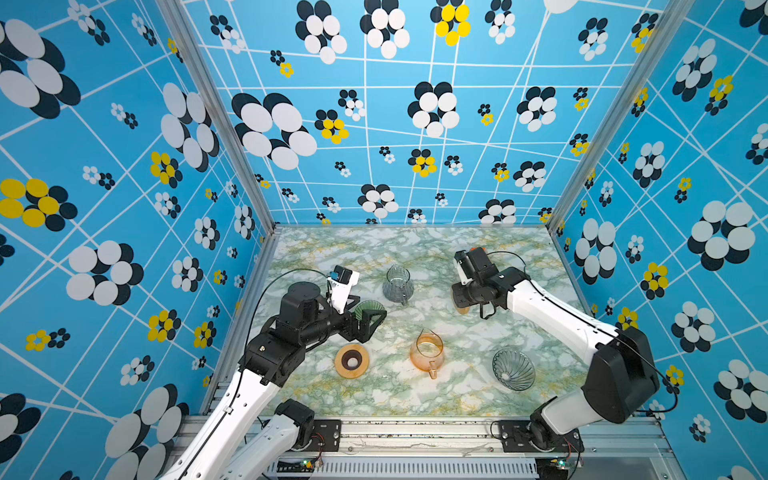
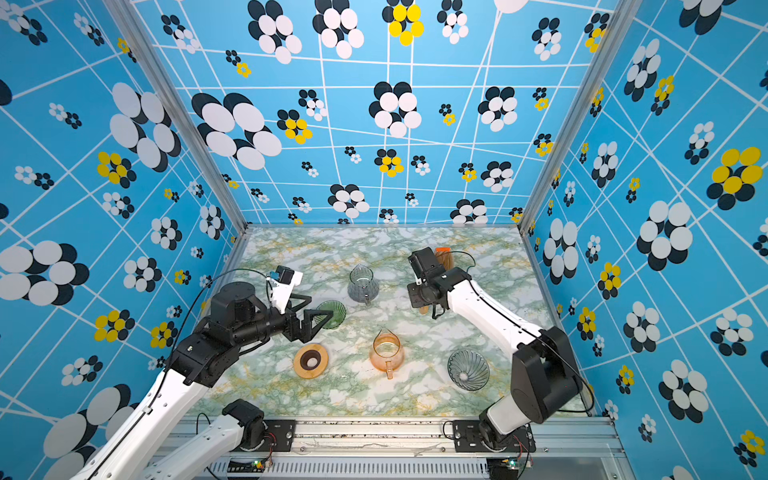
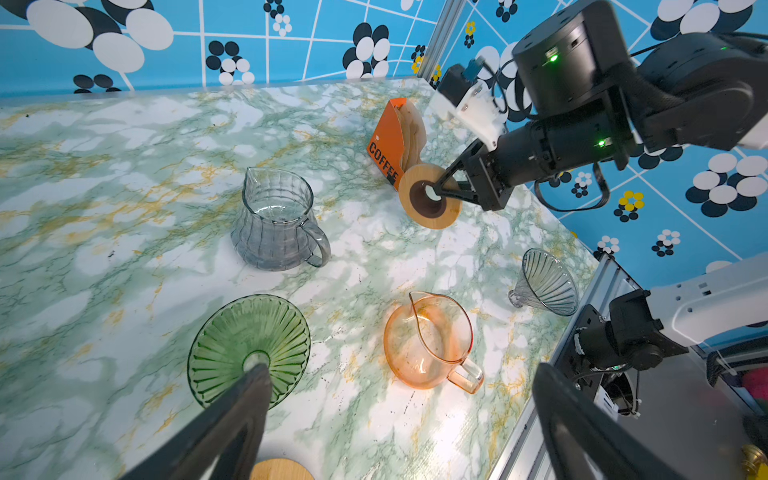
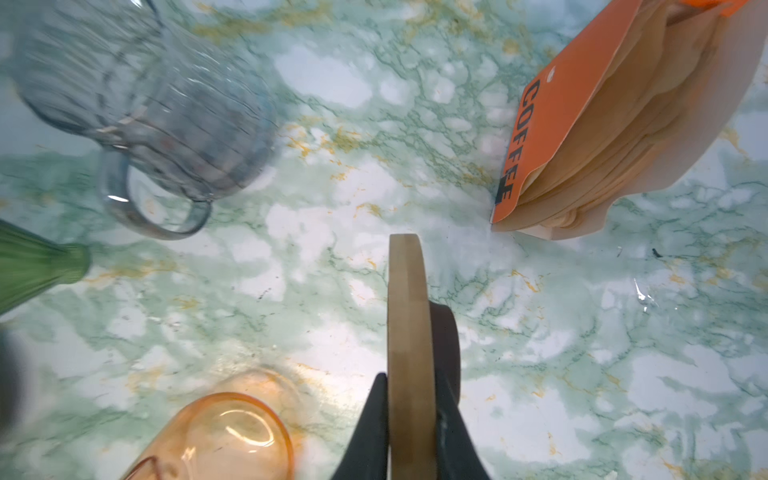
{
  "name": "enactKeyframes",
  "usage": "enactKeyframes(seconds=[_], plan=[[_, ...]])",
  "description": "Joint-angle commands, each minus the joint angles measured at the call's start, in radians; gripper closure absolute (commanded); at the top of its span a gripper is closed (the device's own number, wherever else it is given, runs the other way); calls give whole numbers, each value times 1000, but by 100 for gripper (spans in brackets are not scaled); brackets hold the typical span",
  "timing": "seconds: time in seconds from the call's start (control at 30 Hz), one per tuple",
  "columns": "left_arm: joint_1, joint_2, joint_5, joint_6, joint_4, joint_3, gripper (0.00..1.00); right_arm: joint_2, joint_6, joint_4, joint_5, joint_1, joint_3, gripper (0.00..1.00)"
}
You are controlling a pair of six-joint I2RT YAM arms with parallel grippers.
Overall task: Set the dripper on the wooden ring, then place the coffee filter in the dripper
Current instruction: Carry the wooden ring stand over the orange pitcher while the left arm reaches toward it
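Observation:
The coffee filters (image 4: 648, 124) are tan papers standing in an orange holder (image 3: 390, 141) marked COFFEE, at the back right of the table. My right gripper (image 4: 411, 376) is shut on a wooden ring (image 3: 424, 216) held on edge, just in front of that holder. The green glass dripper (image 1: 371, 309) stands upright at the left. My left gripper (image 3: 400, 374) stands wide open over it, one finger (image 3: 232, 415) across its mouth, holding nothing. A grey glass dripper (image 1: 514, 369) lies at the front right.
A grey carafe (image 1: 397, 284) stands mid-table and an orange carafe (image 1: 427, 353) nearer the front. A second wooden ring (image 1: 351, 360) lies flat beside the left arm. Patterned walls close off three sides; a metal rail (image 1: 415, 432) runs along the front.

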Motion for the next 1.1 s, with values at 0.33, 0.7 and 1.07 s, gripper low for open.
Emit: enactKeyframes(seconds=[0.33, 0.7, 1.07], plan=[[-49, 11, 202, 32, -110, 46, 1, -325, 250, 158, -528, -50, -234, 83], [-124, -2, 192, -24, -72, -28, 1, -421, 521, 548, -875, -87, -503, 82], [-214, -10, 6, -194, 33, -97, 1, -396, 619, 729, -989, -87, -645, 82]])
